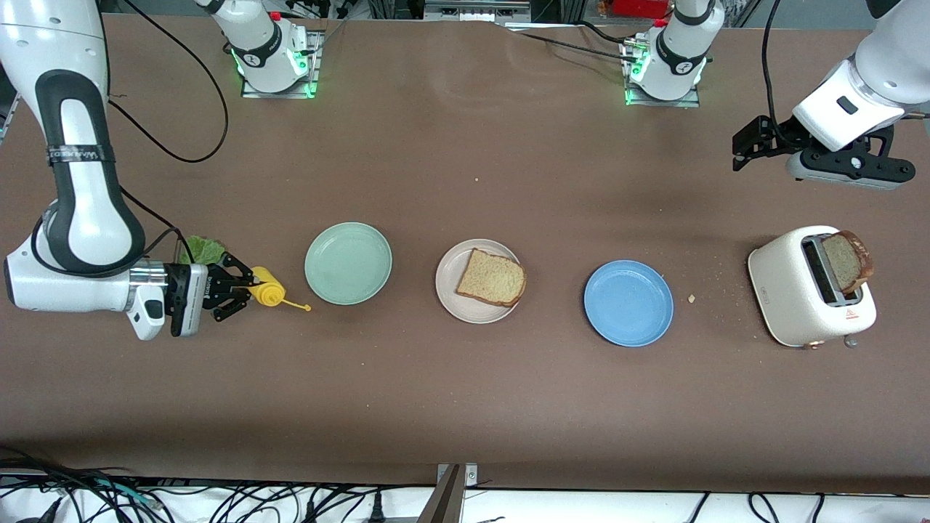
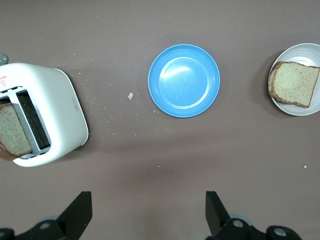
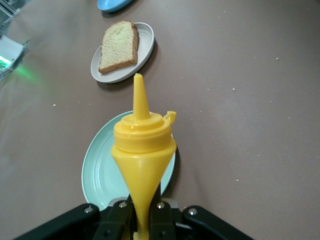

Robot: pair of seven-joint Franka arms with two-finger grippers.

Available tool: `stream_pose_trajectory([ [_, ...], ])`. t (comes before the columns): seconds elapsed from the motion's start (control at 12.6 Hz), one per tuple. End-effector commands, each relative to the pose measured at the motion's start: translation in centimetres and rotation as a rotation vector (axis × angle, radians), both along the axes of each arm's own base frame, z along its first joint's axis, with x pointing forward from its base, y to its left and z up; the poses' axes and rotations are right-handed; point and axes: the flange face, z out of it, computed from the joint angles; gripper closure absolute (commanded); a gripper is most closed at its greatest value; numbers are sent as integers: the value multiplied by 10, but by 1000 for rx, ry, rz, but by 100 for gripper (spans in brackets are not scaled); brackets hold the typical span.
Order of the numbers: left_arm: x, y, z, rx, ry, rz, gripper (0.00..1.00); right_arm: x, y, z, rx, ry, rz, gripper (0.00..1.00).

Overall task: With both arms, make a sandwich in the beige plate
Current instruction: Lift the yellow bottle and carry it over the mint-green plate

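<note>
On the brown table (image 1: 465,407), in a row from the right arm's end to the left arm's: pale green plate (image 1: 348,263), beige plate (image 1: 456,290), blue plate (image 1: 628,303), white toaster (image 1: 788,290). On the beige plate, one slice of bread (image 1: 492,277) lying flat, crust dark along the edge (only one layer of the sandwich there). In the toaster's slot, a second slice (image 1: 846,261) standing up, well clear of the top. Between the blue plate and the toaster, a few crumbs (image 1: 692,298).

At the right arm's end of the table, the right gripper (image 1: 243,290) clamped tight on a yellow squeeze bottle (image 1: 267,295), held sideways with the nozzle pointing toward the pale green plate. In the right wrist view, black fingers (image 3: 120,217) pinching the bottle's narrow end, the nozzle in line with the green plate and the bread slice. Just beside the right wrist, toward the robots' bases, a ruffled green lettuce leaf (image 1: 201,250) partly hidden by the arm.

Over bare table at the left arm's end, up in the air, the left gripper (image 1: 748,149) with fingers (image 2: 80,212) spread wide and holding nothing. In the left wrist view, toaster, blue plate and beige plate all visible below.
</note>
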Motion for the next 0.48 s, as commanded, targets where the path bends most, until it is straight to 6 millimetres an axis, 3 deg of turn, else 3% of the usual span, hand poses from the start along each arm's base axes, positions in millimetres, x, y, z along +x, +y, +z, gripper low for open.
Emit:
stream_pose_trajectory([
  [0.0,1,1,4,-19,-7,-1,0,-2,28,25,-92,22,-26,91],
  [0.4,1,1,4,-21,-7,-2,0,-7,74,41,-240,64,-72,91],
])
